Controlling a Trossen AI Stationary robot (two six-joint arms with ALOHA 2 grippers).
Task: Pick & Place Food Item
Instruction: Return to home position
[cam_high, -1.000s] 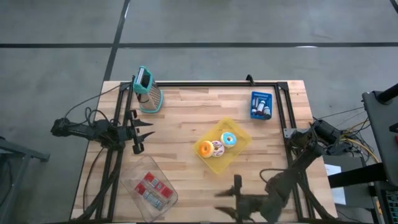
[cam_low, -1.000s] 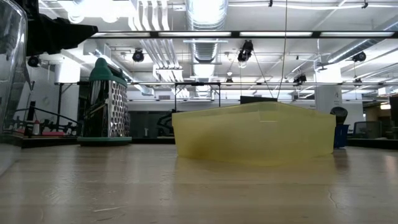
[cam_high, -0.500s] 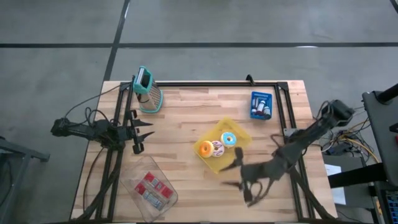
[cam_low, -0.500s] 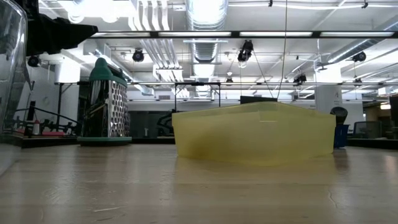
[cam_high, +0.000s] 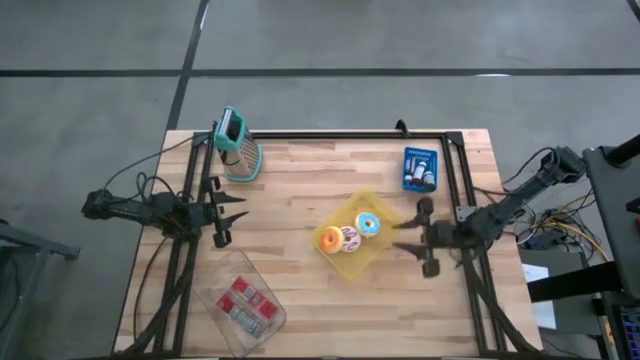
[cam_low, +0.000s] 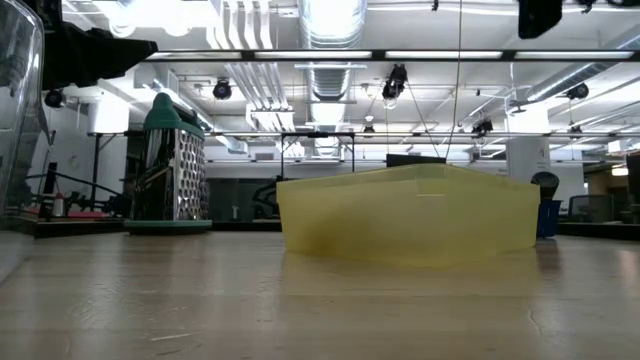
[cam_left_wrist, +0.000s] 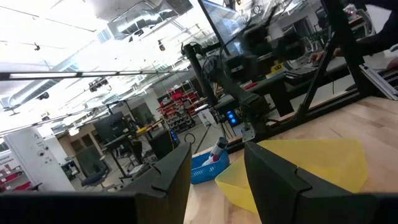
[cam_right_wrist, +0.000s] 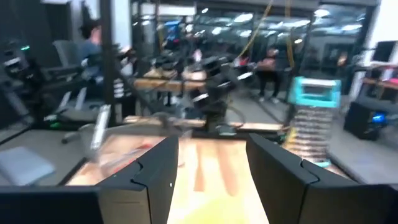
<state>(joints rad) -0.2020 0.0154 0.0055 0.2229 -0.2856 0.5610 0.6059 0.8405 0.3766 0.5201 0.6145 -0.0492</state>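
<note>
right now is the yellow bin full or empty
Partly full: the high view shows an orange donut, white donut and blue donut inside the yellow bin.

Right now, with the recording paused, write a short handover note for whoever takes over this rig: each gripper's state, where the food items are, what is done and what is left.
Left gripper: open, empty, parked at the left edge of the table.
Right gripper: open, empty, just right of the yellow bin.
Food: the orange donut, white donut and blue donut all lie in the yellow bin.
Done: no donut shows outside the bin.
Left: probably only parking the right arm at its side, if it is not home already.
</note>
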